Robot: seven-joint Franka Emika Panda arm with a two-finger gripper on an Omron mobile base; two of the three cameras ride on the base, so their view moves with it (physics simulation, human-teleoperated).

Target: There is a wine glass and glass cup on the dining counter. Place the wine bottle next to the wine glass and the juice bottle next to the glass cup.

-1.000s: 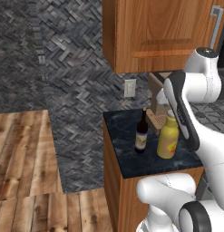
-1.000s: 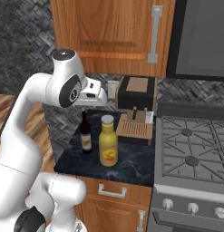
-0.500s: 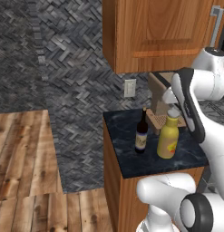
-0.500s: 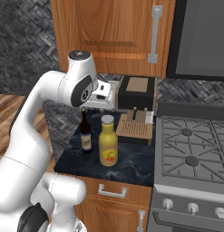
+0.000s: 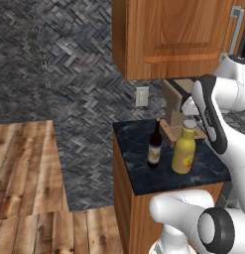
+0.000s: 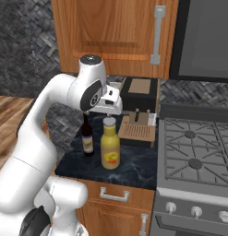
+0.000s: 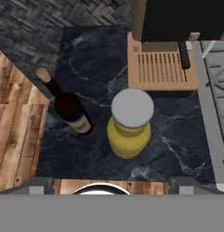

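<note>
My jaws hang spread wide above the juice bottle [image 7: 130, 123], pinching nothing; looking straight down, its pale cap sits almost directly below me, a little toward the far side. The wine bottle [image 7: 65, 103] stands just left of the juice bottle, close beside it but apart, its neck leaning toward the upper left of my downward view because I see it from above.

Both bottles stand upright on the dark marbled counter [image 7: 90, 59], near its front edge. Behind the juice bottle stands a coffee machine, with its slatted drip tray toward the front and its dark body against the wall. The stove [image 6: 194, 152] lies to the right of the counter.

From the right base camera, my arm rises from the lower left, bends over at the shoulder, and my hand [image 6: 109, 100] sits just over the cap of the juice bottle [image 6: 110, 144], with the wine bottle [image 6: 87, 136] to its left.
</note>
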